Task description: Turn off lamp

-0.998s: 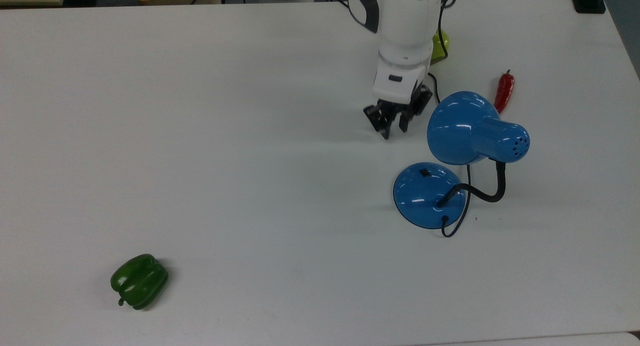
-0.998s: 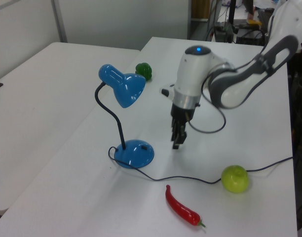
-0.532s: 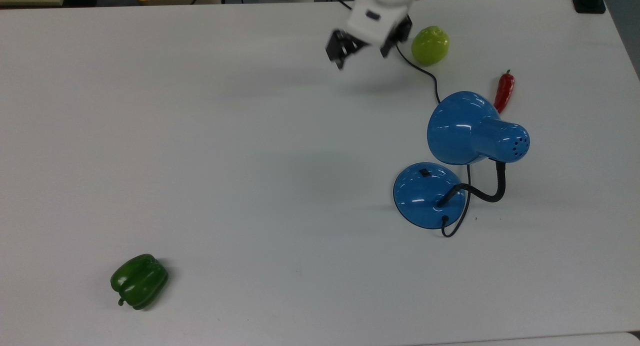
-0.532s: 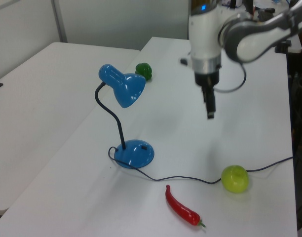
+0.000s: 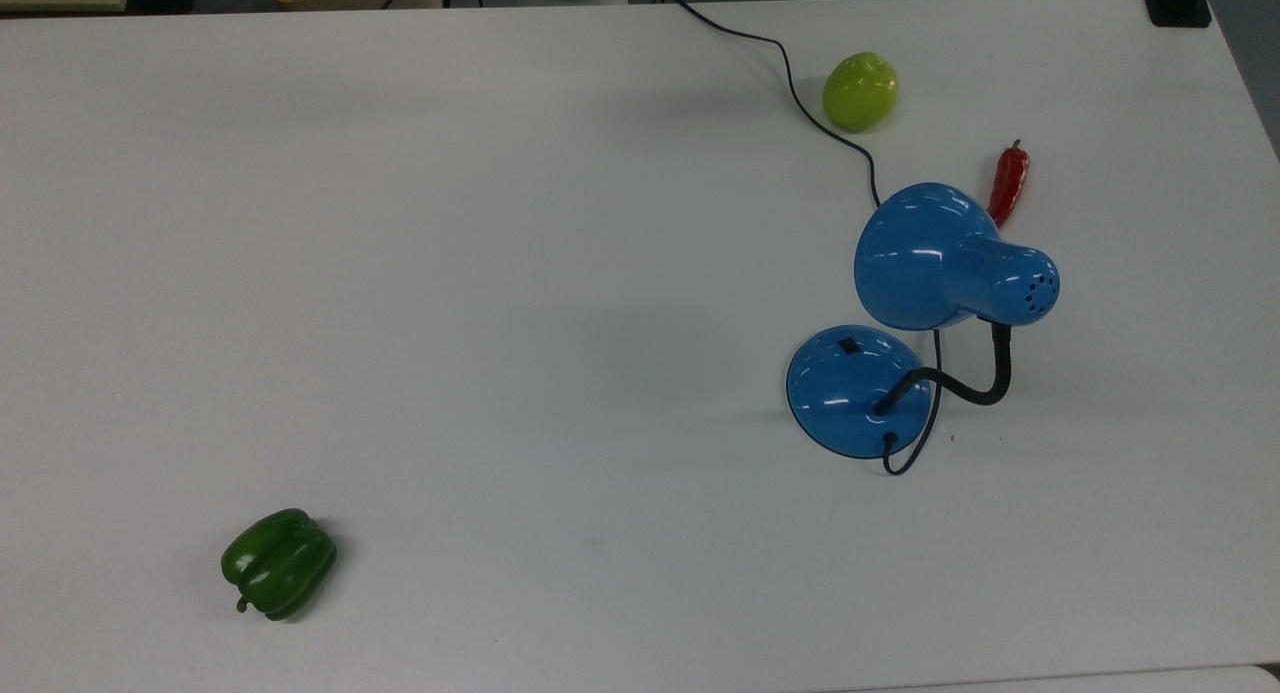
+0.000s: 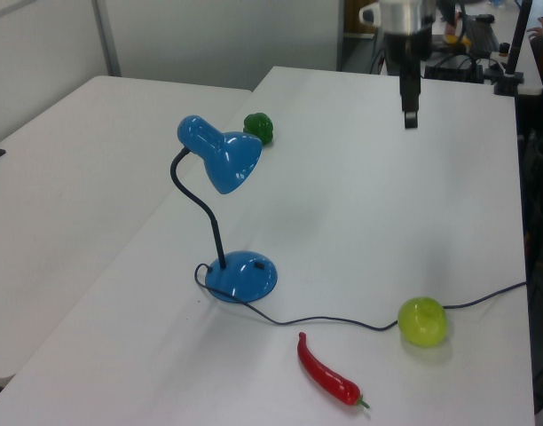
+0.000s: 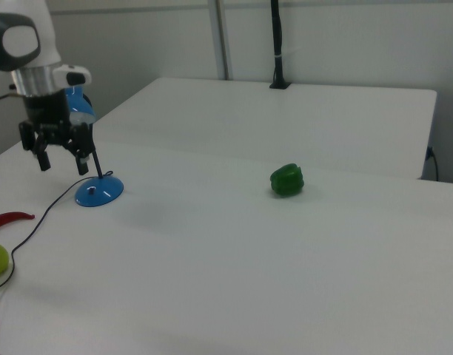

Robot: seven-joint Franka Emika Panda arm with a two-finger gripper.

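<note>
The blue desk lamp (image 5: pixel 900 333) with its glossy cone shade, black gooseneck and round dome base stands at the right of the top view, just where it stood half a second ago. Its small black switch (image 5: pixel 849 346) sits on the upper part of the base. The lamp's thin black cord (image 5: pixel 800 93) runs from the base up to the frame's top edge.

Half a second ago the black two-finger gripper hung in the upper middle of the top view, left of the round yellow-green fruit (image 5: pixel 860 91); a second ago it was low beside the lamp's shade. Now the top view has the white table (image 5: pixel 500 273) bare where it was. The gripper (image 6: pixel 411 114) has risen and drawn away: in the left view it hangs at the upper right of the frame, high above the table and well apart from the lamp (image 6: pixel 220 213).

The right view gives what the left view cannot: the gripper (image 7: pixel 60 157) seen face-on at the upper left of the frame, its two fingers (image 7: pixel 80 158) spread apart with nothing between them. In the left view it appears edge-on as one dark bar.

The red chilli pepper (image 5: pixel 1009 183) lies just beyond the shade in the top view, and the green bell pepper (image 5: pixel 278 563) sits at the lower left, well apart from the lamp. Both lie as before.
</note>
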